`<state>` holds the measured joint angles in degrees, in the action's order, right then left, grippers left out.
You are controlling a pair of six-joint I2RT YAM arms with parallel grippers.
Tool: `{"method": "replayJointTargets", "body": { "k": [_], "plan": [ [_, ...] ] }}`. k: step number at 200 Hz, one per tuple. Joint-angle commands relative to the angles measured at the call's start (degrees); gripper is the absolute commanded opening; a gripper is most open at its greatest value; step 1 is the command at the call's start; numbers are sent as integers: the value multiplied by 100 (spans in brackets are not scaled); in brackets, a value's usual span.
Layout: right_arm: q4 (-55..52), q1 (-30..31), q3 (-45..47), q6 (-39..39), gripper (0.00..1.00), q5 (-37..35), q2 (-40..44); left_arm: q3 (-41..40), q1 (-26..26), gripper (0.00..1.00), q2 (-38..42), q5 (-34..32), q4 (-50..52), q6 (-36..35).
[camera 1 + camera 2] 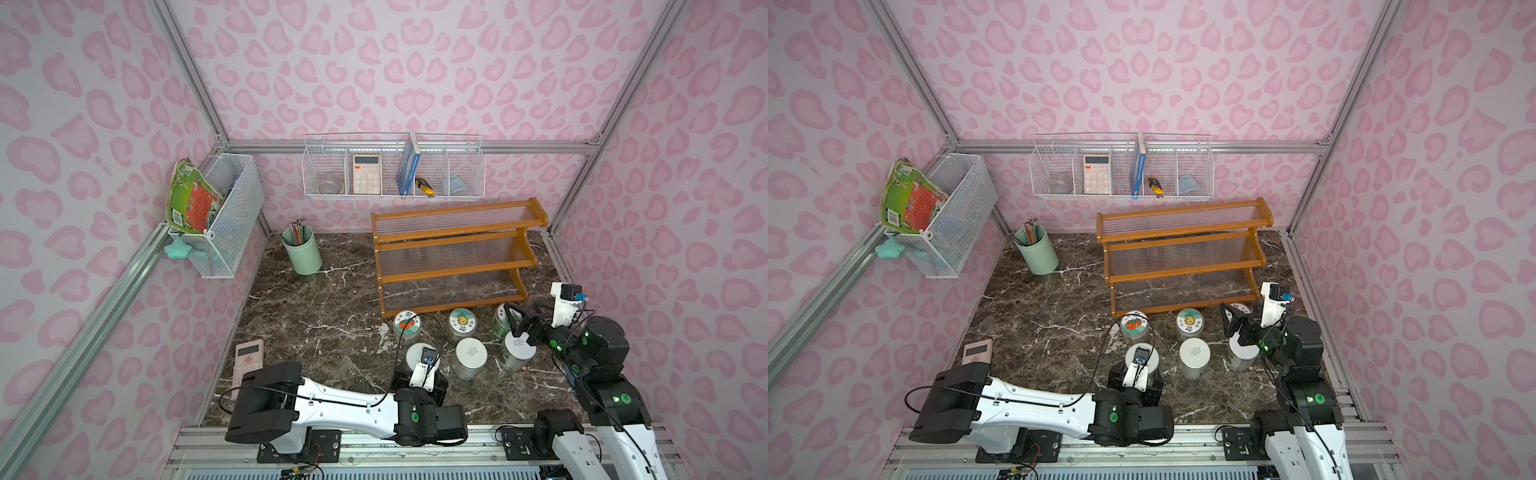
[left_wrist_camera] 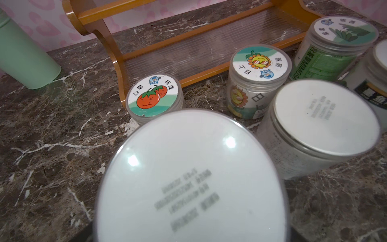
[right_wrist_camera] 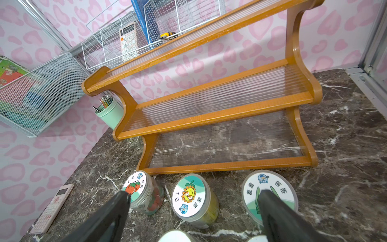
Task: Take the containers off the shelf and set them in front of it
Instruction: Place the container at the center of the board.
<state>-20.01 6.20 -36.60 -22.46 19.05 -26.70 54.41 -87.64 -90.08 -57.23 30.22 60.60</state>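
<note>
Both top views look steeply down from high above the near edge across the whole worktop (image 1: 316, 299) to the shelf (image 1: 455, 257) and back wall (image 1: 415, 83); both wrist views sit low and close behind the jars (image 2: 258, 62), facing that same shelf

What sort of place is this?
Probably a mock desk corner built for robot testing: pink-patterned panels on a bare aluminium frame, a wire wall basket holding a calculator, and two robot arms mounted at the front of the marble-look tabletop.

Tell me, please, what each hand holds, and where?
Left hand apparently clamps the clear white-lidded cylindrical jar by its sides; right hand, open, holds nothing.
</note>
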Motion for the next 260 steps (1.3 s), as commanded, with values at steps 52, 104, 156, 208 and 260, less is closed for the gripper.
{"method": "replayJointTargets", "body": {
  "k": [52, 104, 156, 208, 260],
  "plan": [
    [94, 72, 19, 7, 99, -33, 68, -643, 270, 82, 113, 398, -1146, -677],
    [41, 86, 40, 34, 99, -65, 87, -1253, 497, 82, 318, 549, -2287, -1339],
    [7, 83, 53, 70, 99, -103, 82, -1420, 631, 84, 93, 731, -2960, -1721],
    [37, 83, 74, 66, 99, -86, 77, -1548, 643, 91, -6, 705, -3039, -1642],
    [-20, 83, 82, 74, 99, -81, 112, -1354, 610, 100, 46, 538, -2623, -1536]
  ]
}}
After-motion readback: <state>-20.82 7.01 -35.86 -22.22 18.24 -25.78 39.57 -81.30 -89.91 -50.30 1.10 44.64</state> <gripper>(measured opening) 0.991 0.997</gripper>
